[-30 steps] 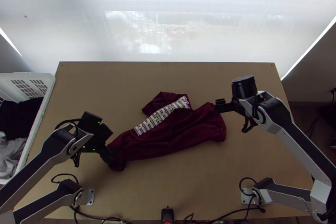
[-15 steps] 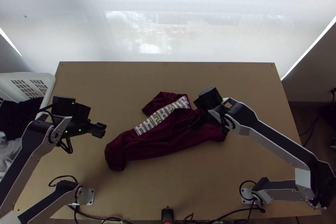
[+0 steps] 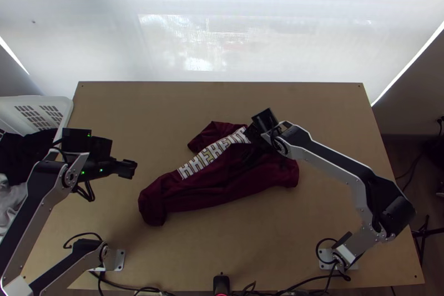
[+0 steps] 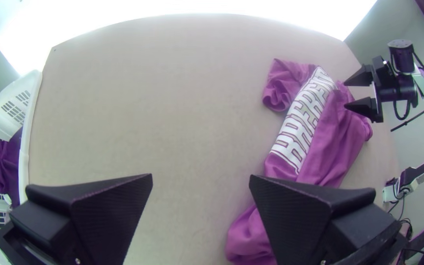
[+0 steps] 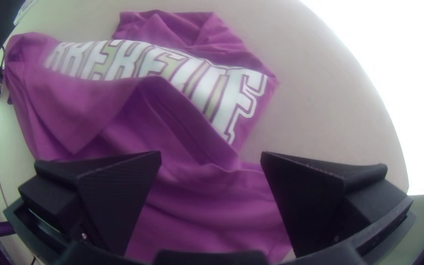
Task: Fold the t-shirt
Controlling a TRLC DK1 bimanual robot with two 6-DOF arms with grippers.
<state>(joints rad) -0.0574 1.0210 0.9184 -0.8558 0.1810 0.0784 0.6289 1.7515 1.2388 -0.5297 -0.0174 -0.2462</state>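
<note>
The left gripper (image 3: 129, 169) hovers beside the shirt's left end; in the left wrist view the left gripper (image 4: 200, 181) has its fingers wide apart with nothing between them. Over the shirt's right part is the right gripper (image 3: 248, 154). In its own wrist view the right gripper (image 5: 211, 159) is spread above the cloth, holding none of it. The dark red t-shirt (image 3: 216, 190) lies folded into a long, slanting strip at the table's middle, its white lettering (image 5: 158, 64) facing up. One bunched part (image 4: 283, 83) sticks out beyond the lettering.
A white basket (image 3: 64, 124) with dark and grey cloth stands at the table's left edge. Bare wood of the table (image 3: 311, 101) lies behind the shirt, and more in front of it. Cables and a small black device (image 3: 221, 284) are at the near edge.
The left gripper has let go of the shirt's left end and moved up and left in the top view. The right gripper has moved left from the shirt's right end to over the cloth.
</note>
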